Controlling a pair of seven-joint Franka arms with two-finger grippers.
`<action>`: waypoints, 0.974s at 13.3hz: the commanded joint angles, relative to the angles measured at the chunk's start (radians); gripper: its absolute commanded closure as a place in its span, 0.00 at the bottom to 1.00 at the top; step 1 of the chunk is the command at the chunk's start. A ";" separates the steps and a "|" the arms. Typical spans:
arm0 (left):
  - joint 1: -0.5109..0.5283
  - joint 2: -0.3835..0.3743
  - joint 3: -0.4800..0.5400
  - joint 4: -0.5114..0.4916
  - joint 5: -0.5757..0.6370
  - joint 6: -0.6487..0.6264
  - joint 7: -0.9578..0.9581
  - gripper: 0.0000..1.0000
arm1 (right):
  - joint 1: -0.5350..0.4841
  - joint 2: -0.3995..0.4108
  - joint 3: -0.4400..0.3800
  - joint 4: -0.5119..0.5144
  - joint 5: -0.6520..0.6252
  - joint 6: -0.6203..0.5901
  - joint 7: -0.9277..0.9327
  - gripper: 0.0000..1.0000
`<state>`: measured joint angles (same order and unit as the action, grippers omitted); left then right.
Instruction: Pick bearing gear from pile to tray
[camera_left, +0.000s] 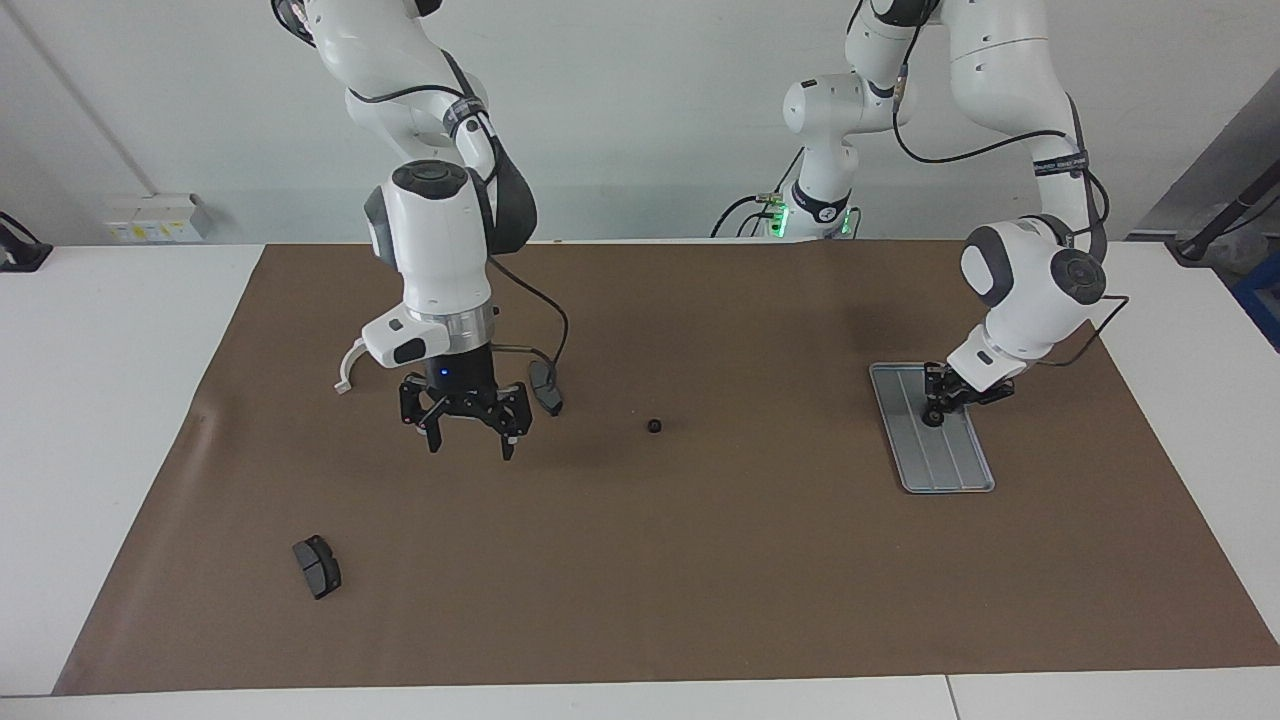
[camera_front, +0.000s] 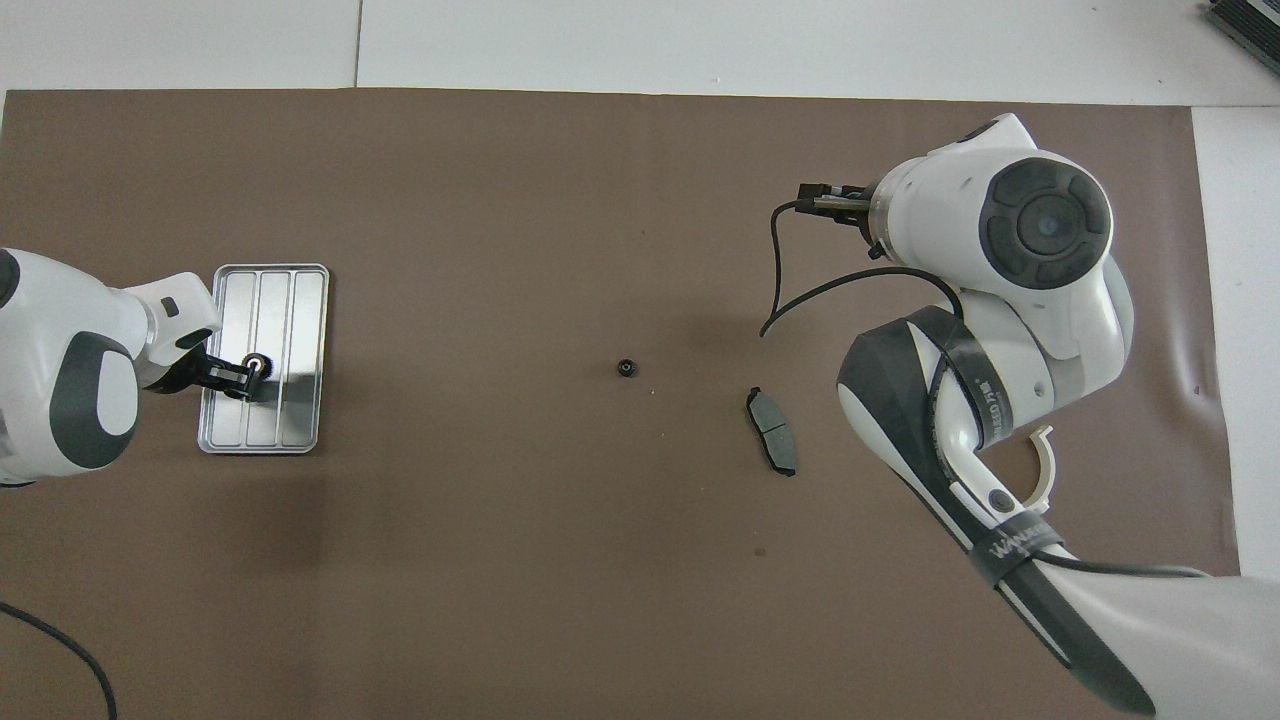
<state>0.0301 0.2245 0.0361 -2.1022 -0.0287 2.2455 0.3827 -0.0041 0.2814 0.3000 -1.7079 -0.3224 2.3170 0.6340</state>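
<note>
The silver grooved tray (camera_left: 950, 465) lies on the brown mat at the left arm's end; it also shows in the overhead view (camera_front: 290, 300). My left gripper (camera_left: 937, 408) is low over the tray, shut on a small black gear (camera_front: 258, 366). Another black gear (camera_left: 654, 427) lies alone mid-mat and shows in the overhead view (camera_front: 625, 368). My right gripper (camera_left: 468, 432) hangs open and empty above the mat, beside a dark grey pad (camera_left: 545, 388). The white half-ring bracket (camera_left: 350, 365) lies toward the right arm's end.
A second dark grey pad (camera_left: 317, 566) lies farther from the robots at the right arm's end, hidden under the right arm in the overhead view. The first pad (camera_front: 771, 430) and bracket (camera_front: 1043, 470) show there. White table borders the mat.
</note>
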 joint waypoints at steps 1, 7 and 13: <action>-0.044 -0.040 0.008 -0.047 0.003 -0.001 -0.039 0.78 | -0.008 -0.045 -0.024 0.028 -0.003 -0.095 -0.083 0.00; -0.038 -0.040 0.010 -0.026 0.003 -0.001 -0.033 0.22 | -0.002 -0.209 -0.177 0.030 0.190 -0.313 -0.347 0.00; -0.103 -0.025 -0.008 0.188 0.004 -0.202 -0.250 0.21 | -0.002 -0.252 -0.280 0.158 0.267 -0.621 -0.474 0.00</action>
<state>-0.0123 0.1894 0.0306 -1.9729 -0.0296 2.1016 0.2531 -0.0055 0.0248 0.0421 -1.5981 -0.1125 1.7630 0.1902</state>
